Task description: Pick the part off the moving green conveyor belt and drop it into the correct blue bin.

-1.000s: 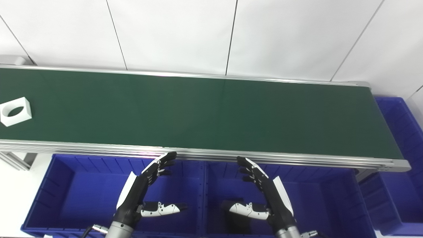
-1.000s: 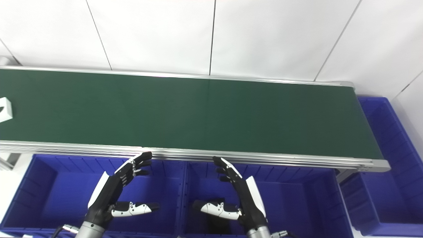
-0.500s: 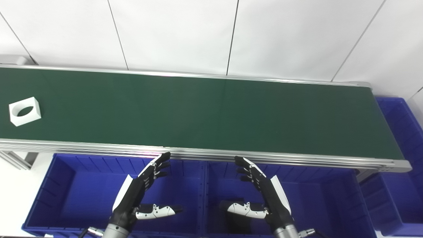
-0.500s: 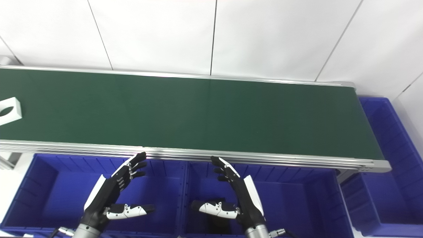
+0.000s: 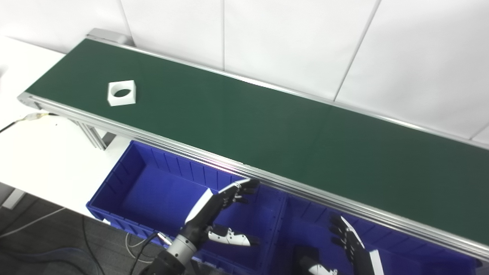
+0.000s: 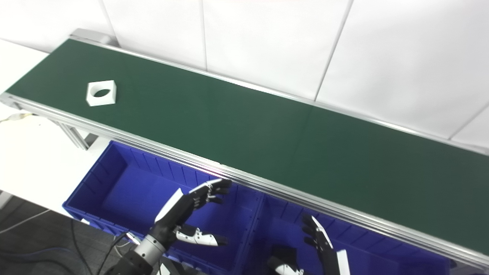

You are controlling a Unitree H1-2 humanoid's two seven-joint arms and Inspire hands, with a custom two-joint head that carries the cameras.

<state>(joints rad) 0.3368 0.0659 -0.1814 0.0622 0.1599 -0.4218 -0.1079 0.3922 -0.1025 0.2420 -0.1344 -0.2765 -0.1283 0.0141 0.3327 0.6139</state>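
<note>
Left eye view: the part [image 5: 122,93] was seen far beyond the left hand [image 5: 214,217], which was spread wide and empty; waiting was judged best.

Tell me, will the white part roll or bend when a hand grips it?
The white part looks like a stiff square block with flat sides and lies flat, so it probably will not roll or bend. Its round hole suggests it is light.

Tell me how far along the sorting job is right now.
Nothing looks done yet: the white part lies untouched at the far left of the green belt. Both the left hand and the right hand hover open and empty over the blue bins. The grasp, lift and drop are all left.
</note>
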